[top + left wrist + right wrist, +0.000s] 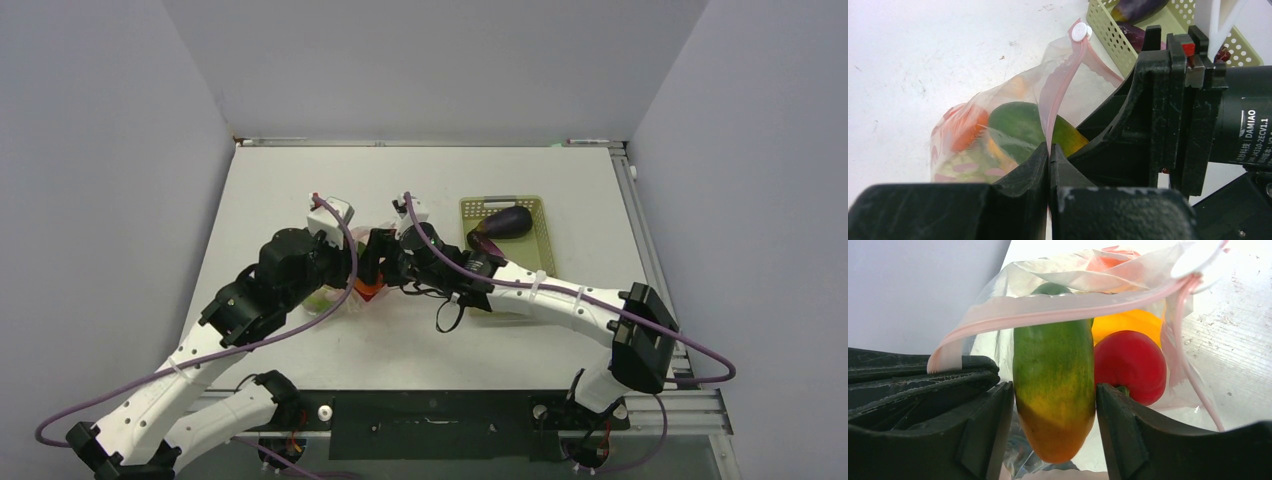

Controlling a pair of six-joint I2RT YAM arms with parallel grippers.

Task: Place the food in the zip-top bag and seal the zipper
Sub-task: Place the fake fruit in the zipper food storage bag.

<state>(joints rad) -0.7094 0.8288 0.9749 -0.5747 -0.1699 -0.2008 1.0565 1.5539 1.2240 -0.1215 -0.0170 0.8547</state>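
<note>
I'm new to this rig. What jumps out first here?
The right pincer grips a green-and-orange toy fruit at the open mouth of the zip-top bag, a red tomato and yellow pepper already inside. The left pincer pinches the pink zipper. An eggplant lies in the mesh basket to the right.

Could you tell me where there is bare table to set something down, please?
Bare white table lies at its far-left corner and right of the pale yellow-green mesh basket. The centre is crowded: the left gripper pinches the clear zip-top bag, the right gripper holds a green-orange toy fruit.
</note>
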